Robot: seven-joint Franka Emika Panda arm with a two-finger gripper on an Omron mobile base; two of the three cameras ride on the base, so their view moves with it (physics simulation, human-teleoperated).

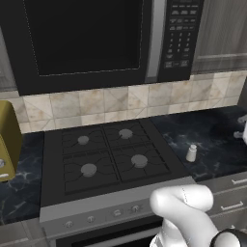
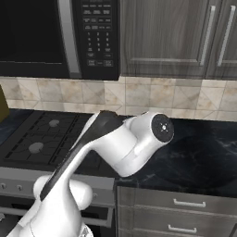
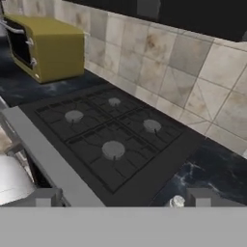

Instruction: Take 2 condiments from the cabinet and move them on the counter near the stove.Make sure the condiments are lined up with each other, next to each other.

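The pale shaker (image 1: pixel 191 153) stands upright on the black worktop (image 1: pixel 217 140), at the right of the left base frame, just beside the right edge of the stove (image 1: pixel 108 157). In the hand frame its top (image 3: pixel 177 201) shows at the bottom, between the tips of the jaws. The jaws are spread wide and pinch nothing. A yellow toaster (image 3: pixel 46 46) sits in the upper left.

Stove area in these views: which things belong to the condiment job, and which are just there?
Belong to the job:
- shaker, standing on the counter right of the stove
- gripper, open, holding nothing
- closed cabinet

Just there:
- microwave
- yellow toaster oven
- tile backsplash
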